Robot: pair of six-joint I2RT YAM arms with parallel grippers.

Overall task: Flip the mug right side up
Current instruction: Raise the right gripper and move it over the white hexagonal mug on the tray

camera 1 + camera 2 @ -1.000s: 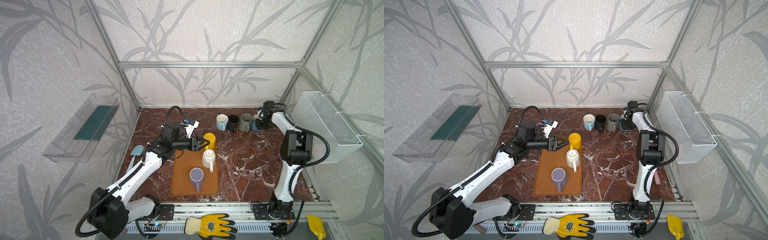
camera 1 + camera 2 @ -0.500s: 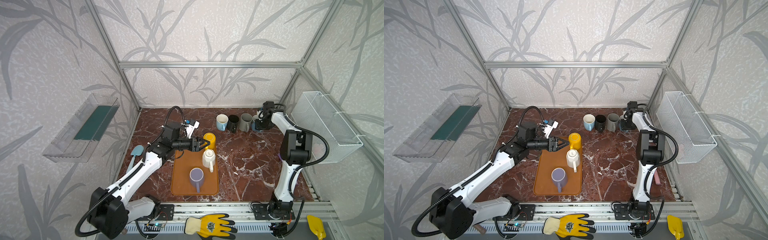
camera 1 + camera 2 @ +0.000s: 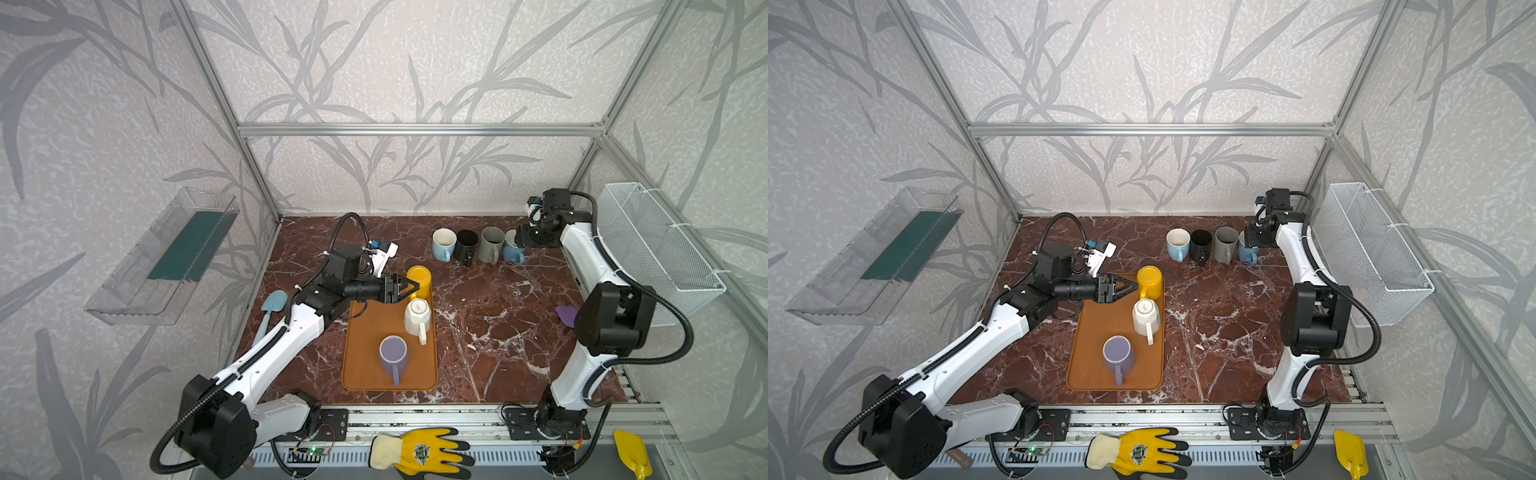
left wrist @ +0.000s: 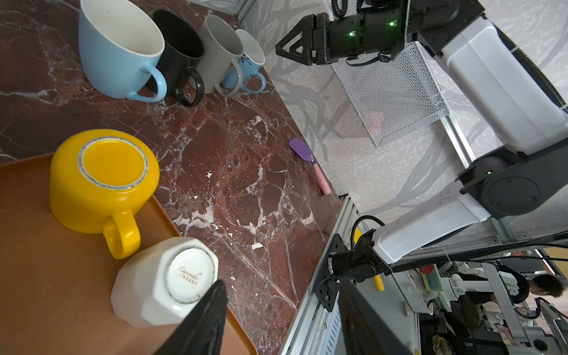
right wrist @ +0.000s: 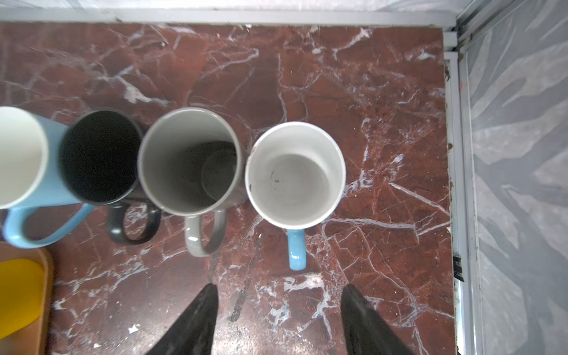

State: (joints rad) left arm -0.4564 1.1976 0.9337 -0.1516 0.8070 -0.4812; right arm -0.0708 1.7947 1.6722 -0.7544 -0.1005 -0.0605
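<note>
Three mugs stand upside down on the orange tray (image 3: 365, 332): a yellow mug (image 3: 419, 277) (image 4: 104, 181), a white mug (image 3: 417, 318) (image 4: 163, 282) and a purple mug (image 3: 392, 353). My left gripper (image 3: 412, 286) (image 4: 282, 319) lies level beside the yellow mug, open, holding nothing. At the back a light blue mug (image 5: 21, 159), a black mug (image 5: 98, 156), a grey mug (image 5: 189, 159) and a small blue mug (image 5: 295, 175) (image 3: 512, 248) stand upright in a row. My right gripper (image 3: 523, 239) (image 5: 276, 319) hovers open just over the small blue mug, empty.
A purple spatula (image 3: 566, 314) lies by the right arm and a blue spatula (image 3: 272, 305) by the left arm. A wire basket (image 3: 660, 245) hangs on the right wall and a clear shelf (image 3: 166, 257) on the left wall. A yellow glove (image 3: 419, 453) lies at the front rail.
My right gripper has opened and let go of the small blue mug, which stands upright at the end of the row. The left arm has hardly moved.
</note>
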